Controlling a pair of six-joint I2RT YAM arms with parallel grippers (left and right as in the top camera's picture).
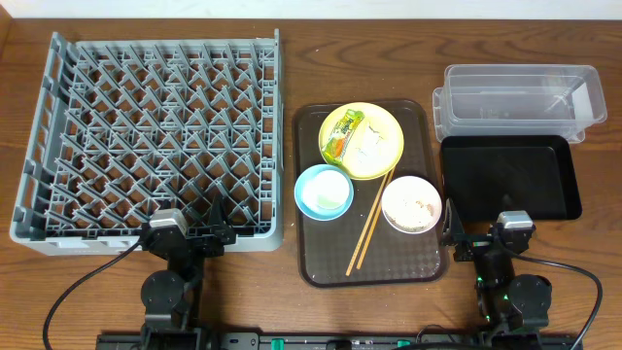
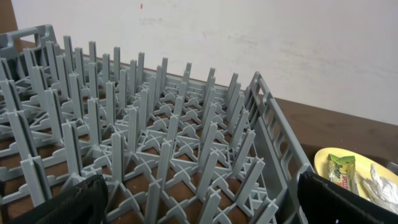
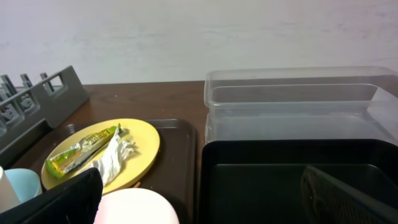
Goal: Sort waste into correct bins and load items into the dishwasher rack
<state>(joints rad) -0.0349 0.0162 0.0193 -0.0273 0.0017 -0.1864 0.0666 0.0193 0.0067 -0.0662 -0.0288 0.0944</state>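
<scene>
The grey dishwasher rack [image 1: 155,136] fills the left of the table and holds nothing. On the brown tray sit a yellow plate [image 1: 381,126] with the green-and-orange wrapper [image 1: 342,133] and a white tissue [image 1: 367,146], a light-blue bowl [image 1: 324,192] holding a pale cup, a white bowl [image 1: 411,204] with rice scraps, and chopsticks [image 1: 370,223]. The clear tub [image 1: 518,97] and the black tray [image 1: 510,175] are at the right. My left gripper [image 1: 185,236] is open at the rack's near edge [image 2: 199,205]. My right gripper [image 1: 483,239] is open by the black tray's near edge [image 3: 205,199].
The brown serving tray [image 1: 311,243] lies between the rack and the bins. Bare wooden table [image 1: 292,311] runs along the front, with cables trailing from both wrists. A pale wall stands behind the table in both wrist views.
</scene>
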